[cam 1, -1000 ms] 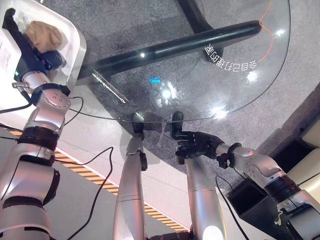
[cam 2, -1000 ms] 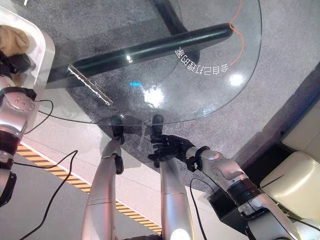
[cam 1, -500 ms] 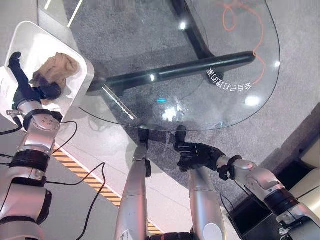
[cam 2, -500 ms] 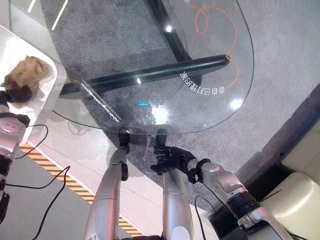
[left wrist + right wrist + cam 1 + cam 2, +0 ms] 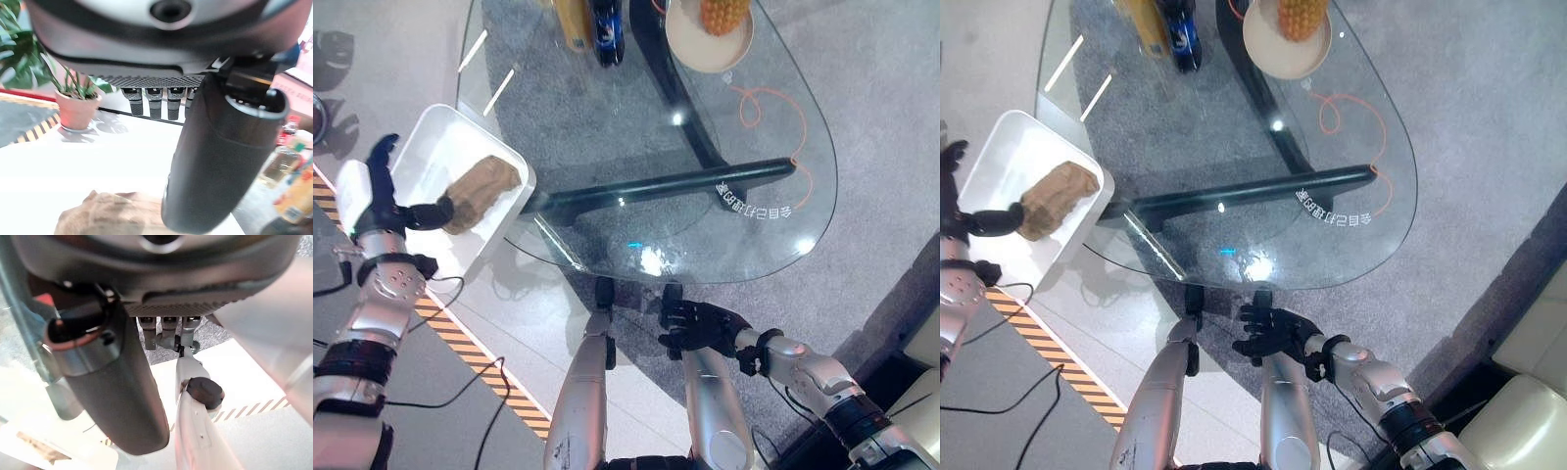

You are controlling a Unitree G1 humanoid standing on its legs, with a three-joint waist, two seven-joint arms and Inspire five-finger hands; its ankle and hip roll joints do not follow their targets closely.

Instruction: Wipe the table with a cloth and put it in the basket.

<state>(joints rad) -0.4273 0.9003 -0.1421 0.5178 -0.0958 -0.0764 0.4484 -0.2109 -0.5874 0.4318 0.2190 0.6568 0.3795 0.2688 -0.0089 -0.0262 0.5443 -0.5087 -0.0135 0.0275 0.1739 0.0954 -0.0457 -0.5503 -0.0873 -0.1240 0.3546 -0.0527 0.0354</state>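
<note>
At the bottom centre of the left eye view, the right hand [image 5: 700, 325] hung below the near edge of the glass tabletop [image 5: 773, 147], its fingers loosely spread and holding nothing. At the left edge of that view, the left hand [image 5: 384, 196] stood by the near rim of the white basket [image 5: 423, 157], fingers straight and pointing up, thumb reaching out toward the brown cloth [image 5: 481, 188]. The cloth lay crumpled inside the basket, toward its right side; whether the thumb touched it could not be told. The basket sat at the left, just beside the tabletop's left edge. Farther up, an orange cord [image 5: 759, 98] looped on the glass. At the top of the frame stood a plate [image 5: 709, 39] carrying a pineapple [image 5: 722, 12], with two bottles [image 5: 591, 24] to its left.
</note>
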